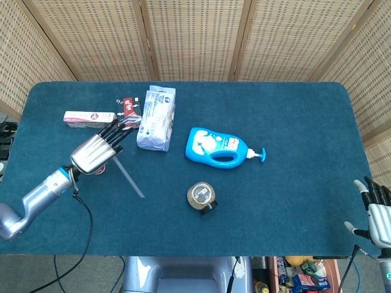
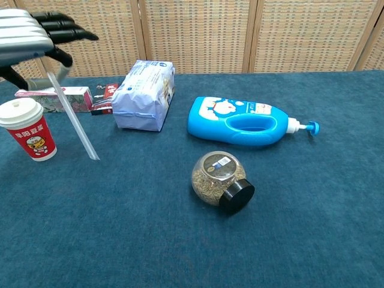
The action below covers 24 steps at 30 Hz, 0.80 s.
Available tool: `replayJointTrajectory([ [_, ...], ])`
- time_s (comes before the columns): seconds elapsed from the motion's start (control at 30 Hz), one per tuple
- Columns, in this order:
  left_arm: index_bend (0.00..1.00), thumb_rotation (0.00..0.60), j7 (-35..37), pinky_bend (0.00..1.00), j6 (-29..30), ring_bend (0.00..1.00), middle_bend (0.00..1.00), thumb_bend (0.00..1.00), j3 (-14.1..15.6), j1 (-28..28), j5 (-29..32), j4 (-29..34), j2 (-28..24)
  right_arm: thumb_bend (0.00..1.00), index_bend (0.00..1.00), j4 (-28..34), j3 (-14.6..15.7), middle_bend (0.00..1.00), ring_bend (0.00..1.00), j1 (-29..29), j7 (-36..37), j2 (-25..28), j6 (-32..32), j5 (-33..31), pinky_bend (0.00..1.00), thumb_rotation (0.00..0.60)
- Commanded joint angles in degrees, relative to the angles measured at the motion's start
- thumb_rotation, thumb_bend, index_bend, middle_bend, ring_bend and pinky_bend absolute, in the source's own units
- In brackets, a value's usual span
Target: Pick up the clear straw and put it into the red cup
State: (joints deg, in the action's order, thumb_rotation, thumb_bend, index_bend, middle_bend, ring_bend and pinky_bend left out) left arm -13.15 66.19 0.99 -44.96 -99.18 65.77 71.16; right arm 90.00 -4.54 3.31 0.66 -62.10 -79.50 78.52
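I have the left robot hand [image 2: 30, 36] pinching the clear straw [image 2: 74, 117] by its top end; the straw hangs slanted above the worktop [image 2: 180, 240], just beside the red cup [image 2: 28, 129]. My right robot hand [image 1: 379, 210] idles at the worktop's edge, fingers apart and empty.

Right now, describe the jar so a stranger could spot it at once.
Start at the blue pump bottle lying mid-table; nearer the front edge, just in front of it, lies the jar. It is a round clear jar on its side, filled with brownish grains, with a black cap. Nothing else there is glassy and round.
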Motion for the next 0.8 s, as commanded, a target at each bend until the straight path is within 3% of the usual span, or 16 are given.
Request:
replayJointTrajectory([
  [0.03,0.58,0.6,-22.4,0.0,-1.6,0.0,0.0,0.46,-3.6,-1.0,0.5,10.6,-13.9,0.0,0.0,0.1,0.0,0.0,0.0,0.0,0.0,0.0,-0.1,0.1,0.0,0.6],
  [0.27,0.59,0.6,-35.5,0.0,-4.2,0.0,0.0,0.46,-6.1,1.1,7.0,17.1,-20.2,0.0,0.0,0.4,0.2,0.0,0.0,0.0,0.1,0.1,-0.2,0.5,0.0,0.6],
  [0.6,0.6,0.6,-45.7,0.0,-6.3,0.0,0.0,0.46,-6.4,2.8,10.9,16.3,-20.8,0.0,0.0,0.6,0.5,0.0,0.0,0.2,-0.6,0.0,-0.1,1.0,0.0,0.6],
  [0.8,0.6,0.6,-48.1,0.0,-7.4,0.0,0.0,0.46,-6.4,3.1,12.0,16.3,-20.8,0.0,0.0,0.6,0.5,0.0,0.0,0.2,-0.8,-0.1,0.0,0.8,0.0,0.6],
])
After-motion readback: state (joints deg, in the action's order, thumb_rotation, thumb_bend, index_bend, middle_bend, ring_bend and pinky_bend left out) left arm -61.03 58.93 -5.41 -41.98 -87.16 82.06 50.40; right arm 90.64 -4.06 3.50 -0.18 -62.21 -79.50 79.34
